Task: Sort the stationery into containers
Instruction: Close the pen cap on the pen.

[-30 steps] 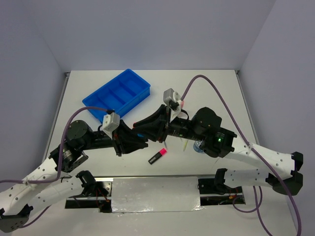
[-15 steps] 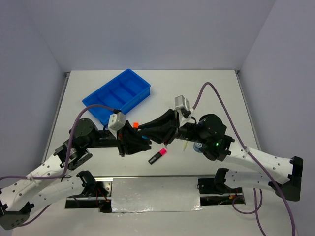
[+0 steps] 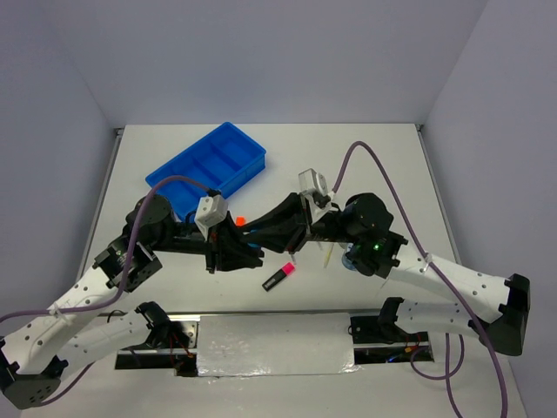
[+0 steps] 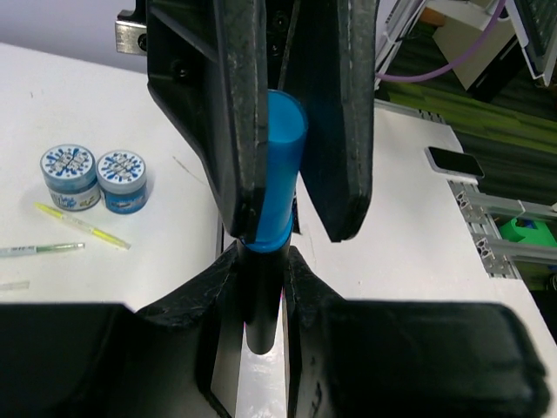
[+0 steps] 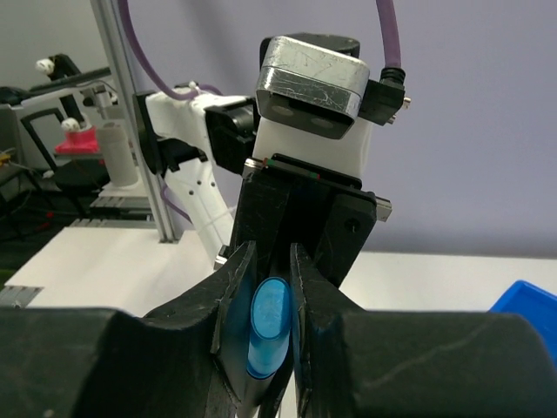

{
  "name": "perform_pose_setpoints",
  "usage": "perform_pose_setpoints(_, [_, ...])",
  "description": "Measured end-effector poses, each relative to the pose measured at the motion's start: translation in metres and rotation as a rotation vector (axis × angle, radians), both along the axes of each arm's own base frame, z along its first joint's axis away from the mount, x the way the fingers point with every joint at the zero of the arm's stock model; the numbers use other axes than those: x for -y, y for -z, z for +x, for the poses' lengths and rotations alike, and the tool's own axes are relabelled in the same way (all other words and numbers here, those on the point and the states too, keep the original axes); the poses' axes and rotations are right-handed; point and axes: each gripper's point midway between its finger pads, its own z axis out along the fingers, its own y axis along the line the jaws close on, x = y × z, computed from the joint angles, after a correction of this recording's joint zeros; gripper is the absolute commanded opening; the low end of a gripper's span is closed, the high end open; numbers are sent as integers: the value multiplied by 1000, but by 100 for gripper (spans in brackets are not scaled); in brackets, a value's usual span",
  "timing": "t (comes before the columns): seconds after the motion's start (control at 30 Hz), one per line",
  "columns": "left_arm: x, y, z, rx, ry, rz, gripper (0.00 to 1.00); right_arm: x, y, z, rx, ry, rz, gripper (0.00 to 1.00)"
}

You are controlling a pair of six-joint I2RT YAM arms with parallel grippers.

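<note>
the blue-capped highlighter (image 4: 280, 165) hangs over the tabletop's middle, nearer the near edge, with the left gripper (image 4: 261, 261) clamped on its black barrel and the right gripper (image 5: 270, 261) pinching its cap; light, stiff and slick, it is probably safest held by the barrel, since the cap could pull off.

White-shelled arms (image 3: 78, 300), black joints (image 3: 144, 231), purple cables (image 3: 357, 144), possibly green status light (image 3: 375, 246).
</note>
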Motion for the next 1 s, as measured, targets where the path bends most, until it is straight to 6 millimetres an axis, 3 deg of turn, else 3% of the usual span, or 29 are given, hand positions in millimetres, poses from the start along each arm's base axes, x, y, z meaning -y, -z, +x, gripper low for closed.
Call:
perform_pose_setpoints(0.43, [-9,19,5,-47,-47,69,0,-4,27,7,-34,-8,51,0])
perform_pose_setpoints(1.0, [-20,19,19,-11,-96,69,0,-23,27,18,-91,-60,113,0])
